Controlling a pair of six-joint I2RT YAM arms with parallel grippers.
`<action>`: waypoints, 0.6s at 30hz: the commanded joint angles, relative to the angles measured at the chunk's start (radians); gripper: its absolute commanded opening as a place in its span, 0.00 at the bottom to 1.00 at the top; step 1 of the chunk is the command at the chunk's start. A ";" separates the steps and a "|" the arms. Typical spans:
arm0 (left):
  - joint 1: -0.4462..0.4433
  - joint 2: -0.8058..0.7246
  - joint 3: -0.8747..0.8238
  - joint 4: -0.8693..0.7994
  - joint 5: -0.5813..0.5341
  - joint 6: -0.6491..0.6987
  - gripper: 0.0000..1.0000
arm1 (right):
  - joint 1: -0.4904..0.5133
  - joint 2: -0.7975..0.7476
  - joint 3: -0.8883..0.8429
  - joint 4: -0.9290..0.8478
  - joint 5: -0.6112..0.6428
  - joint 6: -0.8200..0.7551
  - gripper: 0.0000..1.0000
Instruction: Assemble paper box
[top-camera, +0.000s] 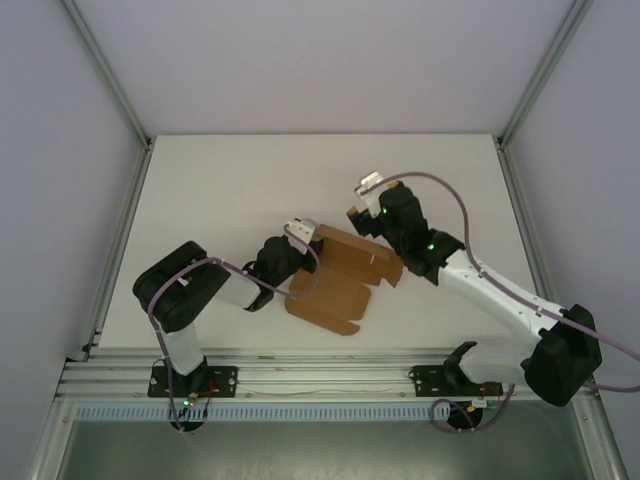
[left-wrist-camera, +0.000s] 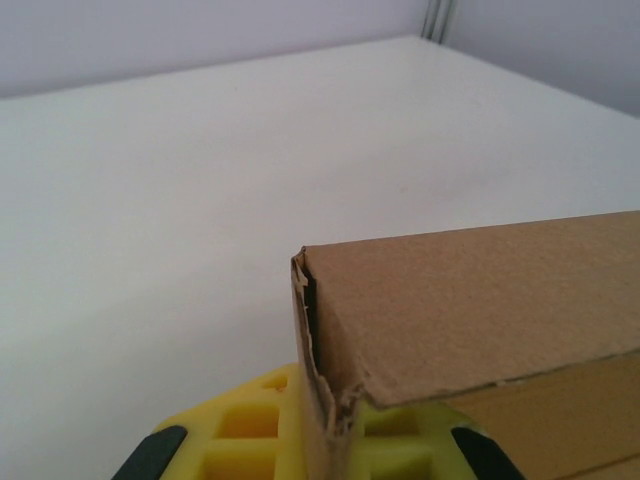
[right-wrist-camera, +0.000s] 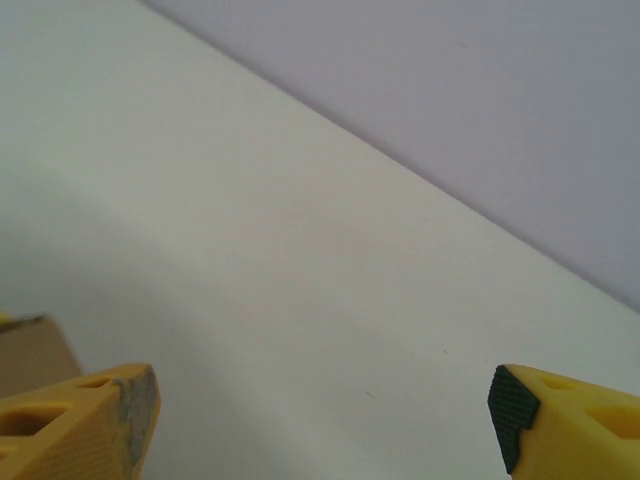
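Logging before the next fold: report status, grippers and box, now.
Left gripper shut on paper box corner. Right gripper open, holding nothing. Box partly folded, resting on table. Nothing in the way.

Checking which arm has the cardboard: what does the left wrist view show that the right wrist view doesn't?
Left wrist: the paper box, its frayed corner clamped in the shut left gripper. Right wrist: the right gripper open, nothing between its jaws. Both: white table, grey wall, and some brown cardboard.
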 joint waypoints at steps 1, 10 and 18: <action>-0.020 0.045 0.006 0.135 -0.033 0.028 0.00 | -0.021 0.086 0.094 -0.197 -0.053 0.150 0.86; -0.037 0.189 0.011 0.296 -0.104 0.053 0.00 | -0.032 0.318 0.226 -0.321 -0.117 0.121 0.79; -0.047 0.201 -0.009 0.274 -0.135 0.061 0.02 | -0.032 0.385 0.236 -0.306 -0.262 0.127 0.75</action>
